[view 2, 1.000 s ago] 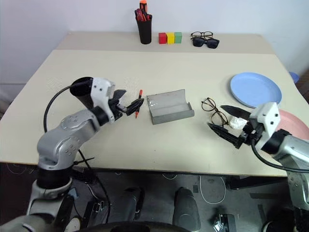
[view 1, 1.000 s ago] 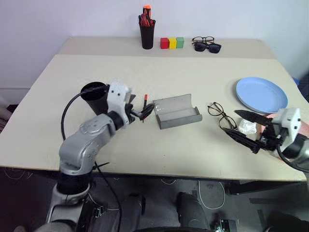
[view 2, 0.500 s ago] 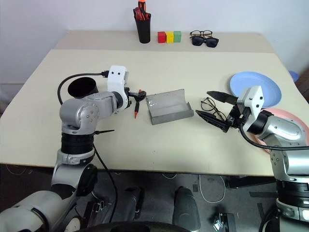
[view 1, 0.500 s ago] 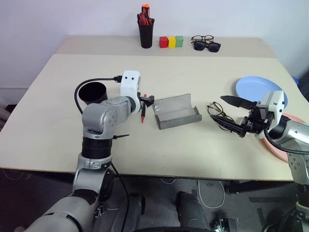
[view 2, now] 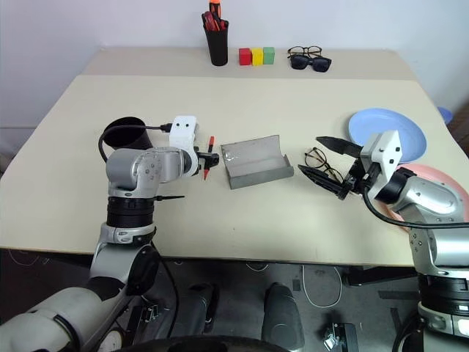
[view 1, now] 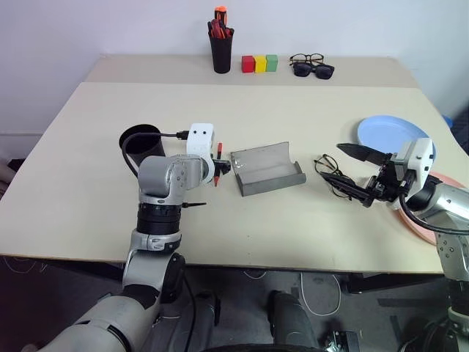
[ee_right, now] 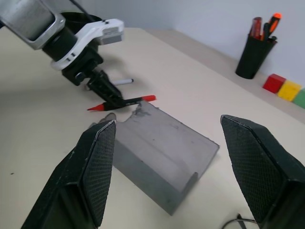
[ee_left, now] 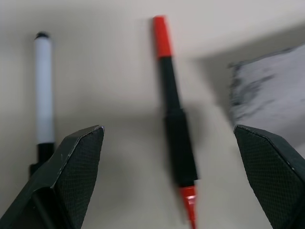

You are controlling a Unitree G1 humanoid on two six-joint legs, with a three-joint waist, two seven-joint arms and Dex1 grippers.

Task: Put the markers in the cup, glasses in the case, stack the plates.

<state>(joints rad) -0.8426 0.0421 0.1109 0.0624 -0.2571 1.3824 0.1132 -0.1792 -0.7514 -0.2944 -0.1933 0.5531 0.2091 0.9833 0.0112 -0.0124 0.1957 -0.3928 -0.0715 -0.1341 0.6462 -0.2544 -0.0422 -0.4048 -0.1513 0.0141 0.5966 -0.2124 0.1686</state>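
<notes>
Hovering over the bench [view 1: 88, 183] with the left end effector [ee_left: 167, 191] spread wide and empty, fingers straddling the red marker [ee_left: 172, 129], which is lying flat just beside the open grey case [view 1: 267, 170]; the white marker [ee_left: 43, 95] lying alongside it, close but apart, near one finger. Standing just behind the left arm, the black cup [view 1: 139, 139], mouth up and ready to receive. Poised near the wire-framed glasses [view 1: 331, 170] with the right end effector [view 1: 357, 176], likewise released and grasping nothing, the glasses resting on the bench between the case and the blue plate [view 1: 396, 139], and the pink plate [view 1: 448, 183] lying partly hidden behind the right arm. Judging the markers as light, stiff and smooth-barrelled, so likely to roll or squirt out under a pinch near an end; taking hold across the black mid-barrel, squarely and clear of the white neighbour, looking like the safer grip. Reading the glasses as very light yet delicate, with thin wire prone to bending and lenses best left untouched; pinching gently at the bridge or where a temple meets the frame seeming wisest. Treating the plates as rigid, shallow and a little slippery, best lifted by the rim.
</notes>
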